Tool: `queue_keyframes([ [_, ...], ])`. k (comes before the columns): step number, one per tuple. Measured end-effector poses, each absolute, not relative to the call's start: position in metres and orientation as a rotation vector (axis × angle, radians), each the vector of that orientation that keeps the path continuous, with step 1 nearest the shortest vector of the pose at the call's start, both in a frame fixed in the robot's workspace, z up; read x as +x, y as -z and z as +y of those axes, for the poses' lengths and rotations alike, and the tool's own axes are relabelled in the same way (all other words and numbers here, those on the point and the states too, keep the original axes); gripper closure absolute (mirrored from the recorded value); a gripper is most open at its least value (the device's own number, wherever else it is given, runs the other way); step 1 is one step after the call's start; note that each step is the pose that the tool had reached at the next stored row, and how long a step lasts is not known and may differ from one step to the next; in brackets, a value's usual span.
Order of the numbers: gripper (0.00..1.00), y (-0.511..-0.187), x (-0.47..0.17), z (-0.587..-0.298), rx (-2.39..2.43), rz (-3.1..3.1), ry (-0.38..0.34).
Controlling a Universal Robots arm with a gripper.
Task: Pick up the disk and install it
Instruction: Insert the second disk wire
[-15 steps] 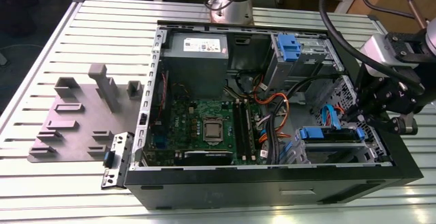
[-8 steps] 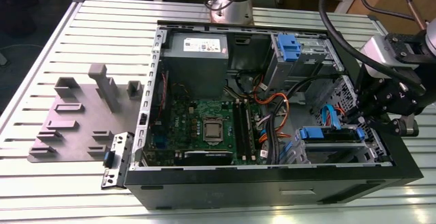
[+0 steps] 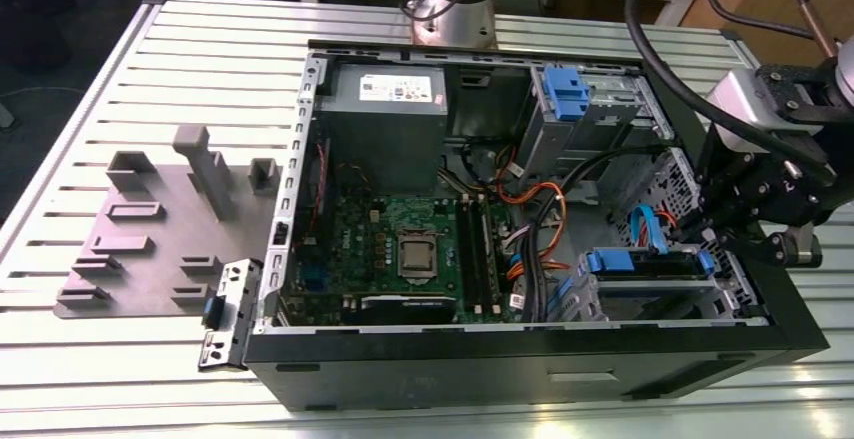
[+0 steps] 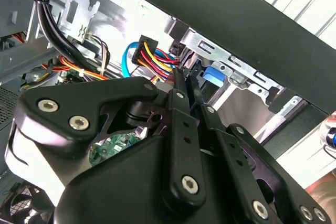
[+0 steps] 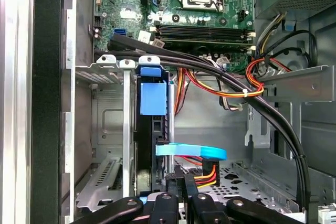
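Disk (image 5: 153, 98) with its blue carrier rail stands on edge inside the drive cage (image 3: 663, 294) of the open computer case (image 3: 534, 359), seemingly already seated in its slot, while the pincer (image 5: 181, 182) hangs just beside it with fingers (image 4: 185, 108) narrow and holding something thin.

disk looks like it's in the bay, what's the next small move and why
Probably move the held connector to the disk's end to plug it in. The disk seems to sit inside the cage with a blue cable at its edge, and the gripper hangs close beside both.
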State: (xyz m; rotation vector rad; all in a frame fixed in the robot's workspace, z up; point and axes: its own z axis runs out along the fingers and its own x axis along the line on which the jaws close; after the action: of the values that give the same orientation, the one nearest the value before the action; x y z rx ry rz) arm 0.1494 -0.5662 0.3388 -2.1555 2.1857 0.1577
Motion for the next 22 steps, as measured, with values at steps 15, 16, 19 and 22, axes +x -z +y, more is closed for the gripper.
queue_keyframes([
  [15,0.84,-0.3388,0.1493,-0.5725,-2.156,2.187,-0.156],
  [16,0.84,-0.3388,0.1492,-0.573,-2.156,2.187,-0.156],
  [19,0.84,-0.3388,0.1483,-0.5741,-2.156,2.186,-0.155],
  [22,0.84,-0.3388,0.1476,-0.5748,-2.156,2.186,-0.154],
])
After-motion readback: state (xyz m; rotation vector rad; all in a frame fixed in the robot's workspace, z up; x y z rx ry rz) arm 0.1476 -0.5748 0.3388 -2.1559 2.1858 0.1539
